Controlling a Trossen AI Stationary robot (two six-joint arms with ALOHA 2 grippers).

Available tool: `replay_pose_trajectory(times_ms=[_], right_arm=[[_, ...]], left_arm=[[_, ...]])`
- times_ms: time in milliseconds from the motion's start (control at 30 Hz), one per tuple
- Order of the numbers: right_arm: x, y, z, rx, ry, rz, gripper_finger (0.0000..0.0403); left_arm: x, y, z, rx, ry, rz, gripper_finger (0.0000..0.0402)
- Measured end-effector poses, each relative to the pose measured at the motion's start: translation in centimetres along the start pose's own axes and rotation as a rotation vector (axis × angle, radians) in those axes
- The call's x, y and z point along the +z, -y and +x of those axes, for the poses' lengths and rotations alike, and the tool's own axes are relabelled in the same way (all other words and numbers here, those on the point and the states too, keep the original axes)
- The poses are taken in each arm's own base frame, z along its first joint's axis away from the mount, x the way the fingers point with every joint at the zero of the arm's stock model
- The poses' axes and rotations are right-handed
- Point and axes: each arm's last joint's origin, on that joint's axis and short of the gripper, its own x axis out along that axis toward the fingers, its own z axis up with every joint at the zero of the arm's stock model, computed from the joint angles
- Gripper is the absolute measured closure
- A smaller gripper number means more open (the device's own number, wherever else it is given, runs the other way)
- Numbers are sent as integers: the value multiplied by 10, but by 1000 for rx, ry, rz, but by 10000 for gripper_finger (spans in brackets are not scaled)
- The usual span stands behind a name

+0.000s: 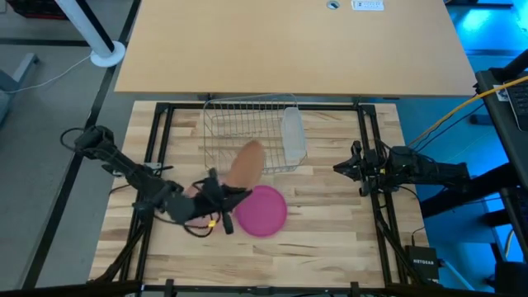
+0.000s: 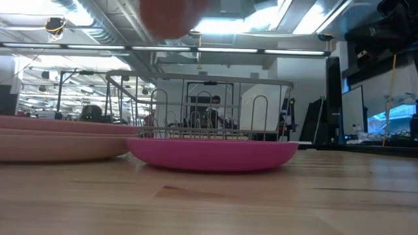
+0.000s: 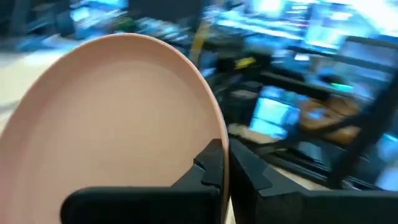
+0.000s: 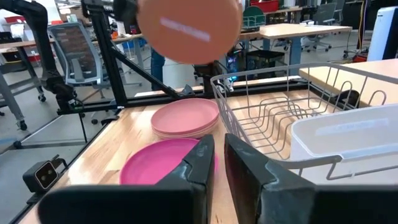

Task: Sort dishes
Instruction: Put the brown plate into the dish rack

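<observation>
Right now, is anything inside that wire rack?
The wire rack holds only a translucent cup at one end; its slots look empty. The left gripper holds the tan-orange plate in the air near the rack, hiding part of it from above.

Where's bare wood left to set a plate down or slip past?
Bare wood runs along the near table edge below the magenta plate, and between that plate and the waiting right gripper. Crowded: the left gripper holds the tan plate up beside the wire rack, over the pink plates.

Magenta plate (image 2: pixel 212 154) before wire rack (image 2: pixel 202 108)
</observation>
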Motion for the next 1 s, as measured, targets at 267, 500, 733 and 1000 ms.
replay_pose_trajectory(times_ms=[267,500,733,1000], right_arm=[[0,0,0,0,0,19,358],[0,0,0,0,0,26,358],[0,0,0,0,-1,27,358],[0,1,0,-46,5,28,358]], left_arm=[[36,-41,31,-90,160,99,401],[34,-112,-4,-74,265,-7,401],[-7,-166,-56,-139,418,-158,401],[-59,-195,-65,-113,385,-373,401]])
